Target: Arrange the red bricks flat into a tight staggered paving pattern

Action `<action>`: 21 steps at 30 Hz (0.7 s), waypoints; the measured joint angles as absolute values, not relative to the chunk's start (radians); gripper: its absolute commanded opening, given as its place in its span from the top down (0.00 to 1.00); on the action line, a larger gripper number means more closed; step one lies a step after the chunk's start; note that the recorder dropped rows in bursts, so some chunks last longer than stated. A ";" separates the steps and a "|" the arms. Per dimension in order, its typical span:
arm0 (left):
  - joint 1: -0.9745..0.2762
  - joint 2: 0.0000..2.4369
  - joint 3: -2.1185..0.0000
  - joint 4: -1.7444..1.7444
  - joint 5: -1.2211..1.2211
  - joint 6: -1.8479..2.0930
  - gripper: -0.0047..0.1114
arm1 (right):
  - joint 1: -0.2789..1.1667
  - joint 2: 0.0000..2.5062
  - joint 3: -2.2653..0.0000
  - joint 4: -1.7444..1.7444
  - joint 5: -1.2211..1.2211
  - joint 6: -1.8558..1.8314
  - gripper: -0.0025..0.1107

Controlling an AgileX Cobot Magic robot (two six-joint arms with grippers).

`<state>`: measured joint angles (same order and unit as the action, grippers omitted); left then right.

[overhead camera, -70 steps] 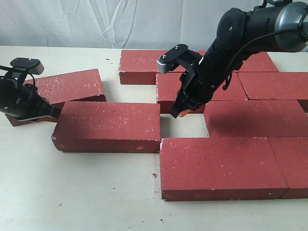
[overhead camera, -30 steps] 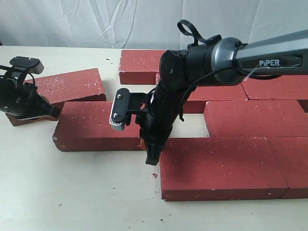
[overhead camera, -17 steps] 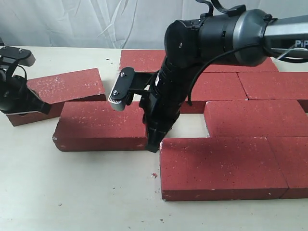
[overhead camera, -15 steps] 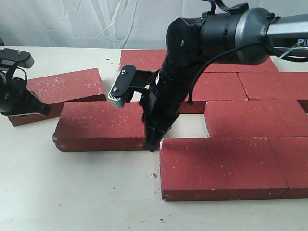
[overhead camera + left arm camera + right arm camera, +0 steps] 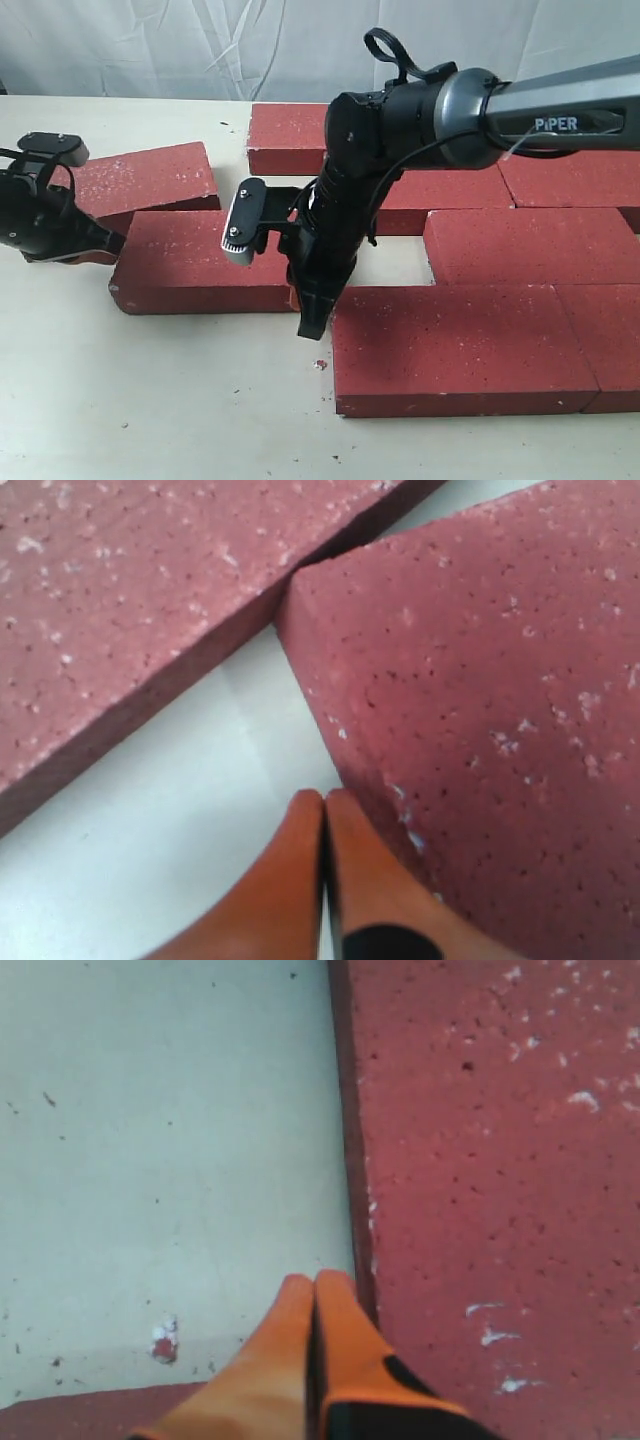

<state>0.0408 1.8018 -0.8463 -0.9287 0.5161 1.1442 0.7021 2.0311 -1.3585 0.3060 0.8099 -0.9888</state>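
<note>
The red bricks [image 5: 530, 245] all lie flat on the pale table [image 5: 150, 400]. Most of them sit close together on the right side, row behind row, with their ends not lined up. A bare patch of table shows in the middle of them.

2 bricks lie off to the left. The loose brick [image 5: 200, 262] lies straight, with its right end next to the front brick [image 5: 460, 345]. The arm hides whether they touch. The slanted brick [image 5: 150, 178] lies behind it, turned a bit. The loose brick's back left corner touches its long side.

The right gripper [image 5: 313, 322] points down at the table, at the spot where the loose brick and the front brick meet. Its 2 orange fingers [image 5: 290, 1360] are pressed together and hold nothing. A small white crumb [image 5: 321, 365] lies close by.

The left gripper [image 5: 105, 240] is low at the left end of the loose brick. Its fingers are together too, with nothing in them, and they sit right against the brick's end.
</note>
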 measured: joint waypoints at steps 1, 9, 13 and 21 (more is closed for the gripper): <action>0.041 1.807 -0.848 -0.933 0.518 1.148 0.96 | 0.702 2.031 -1.359 0.297 0.807 -0.989 0.98; 0.041 1.814 -0.853 -0.996 0.549 1.217 0.96 | 0.702 2.045 -1.359 0.237 0.789 -0.941 0.98; 0.041 1.814 -0.853 -1.022 0.558 1.250 0.96 | 0.702 2.045 -1.359 0.227 0.794 -0.926 0.98; 0.041 1.814 -0.854 -1.039 0.602 1.276 0.96 | 0.702 2.039 -1.368 0.170 0.837 -0.840 0.98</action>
